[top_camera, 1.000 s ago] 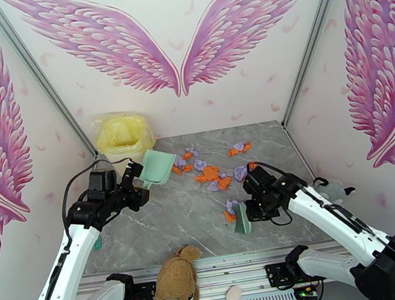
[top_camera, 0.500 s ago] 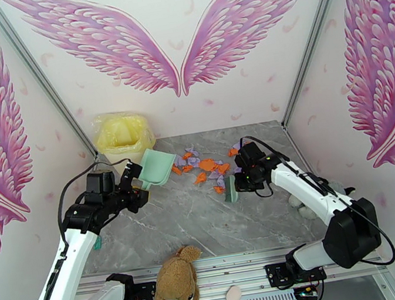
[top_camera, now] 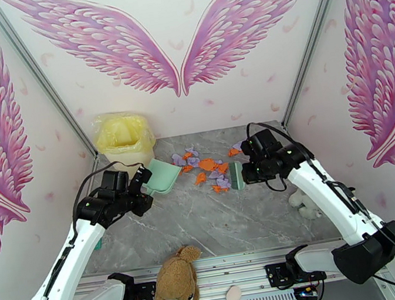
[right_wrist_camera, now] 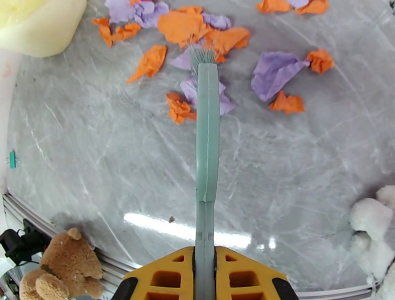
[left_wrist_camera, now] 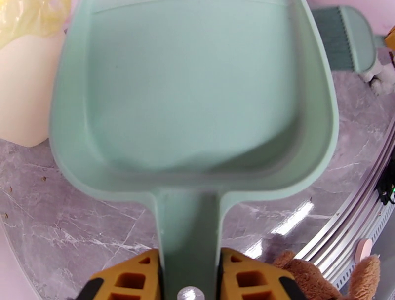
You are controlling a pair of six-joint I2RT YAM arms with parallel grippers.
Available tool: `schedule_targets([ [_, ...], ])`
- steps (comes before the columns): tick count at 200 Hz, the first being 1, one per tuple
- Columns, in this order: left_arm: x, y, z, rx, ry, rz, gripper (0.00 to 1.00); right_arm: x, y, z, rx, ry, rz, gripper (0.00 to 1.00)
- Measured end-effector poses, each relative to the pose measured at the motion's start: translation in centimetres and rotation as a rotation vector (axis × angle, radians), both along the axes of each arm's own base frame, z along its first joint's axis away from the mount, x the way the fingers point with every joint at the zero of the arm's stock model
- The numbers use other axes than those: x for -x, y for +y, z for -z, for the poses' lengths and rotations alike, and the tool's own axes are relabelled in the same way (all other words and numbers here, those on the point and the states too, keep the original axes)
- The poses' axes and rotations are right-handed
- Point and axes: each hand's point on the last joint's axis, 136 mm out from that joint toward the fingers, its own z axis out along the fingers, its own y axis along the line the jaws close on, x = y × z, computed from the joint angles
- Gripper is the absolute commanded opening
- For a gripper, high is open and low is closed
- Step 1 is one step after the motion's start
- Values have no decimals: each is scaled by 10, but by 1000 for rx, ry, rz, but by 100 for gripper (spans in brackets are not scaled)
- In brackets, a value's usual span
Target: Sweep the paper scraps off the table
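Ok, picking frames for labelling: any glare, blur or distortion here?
Top external: evenly lit, sharp. Left wrist: dustpan looks slightly soft up close, and the table edge curves, fisheye. Right wrist: glare streak on the table near the brush handle.

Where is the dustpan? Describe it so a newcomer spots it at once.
Start at the yellow-lined bin at the table's far left corner. Just in front of it, the left gripper holds the dustpan by its handle. It is a wide, mint-green scoop, empty, unlike the narrow brush of the same colour across the paper scraps.
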Motion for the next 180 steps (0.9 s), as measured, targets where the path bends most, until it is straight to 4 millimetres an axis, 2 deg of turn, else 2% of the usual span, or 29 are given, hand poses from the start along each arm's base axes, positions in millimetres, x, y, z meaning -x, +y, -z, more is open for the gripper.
schedule_targets([
  [22,-1,1,-2,3,-9,-15,0,-25,23,-17,-106,-17,-11,0],
  [49,3,1,-13,33,-41,-27,0,-85,75,-23,-319,-8,-23,0],
  [81,5,1,-19,50,-54,-34,0,-159,136,-4,-498,33,8,0],
  [106,7,1,-19,59,-53,-38,0,-201,180,24,-597,89,51,0],
  [124,10,1,-18,64,-52,-39,0,-218,201,52,-646,139,104,0],
  [144,11,1,-16,68,-46,-40,0,-227,217,85,-680,202,177,0],
  [165,12,1,-13,69,-37,-40,0,-233,224,111,-678,239,250,0],
  [180,11,0,-13,73,-43,-41,0,-235,222,120,-670,250,289,0],
])
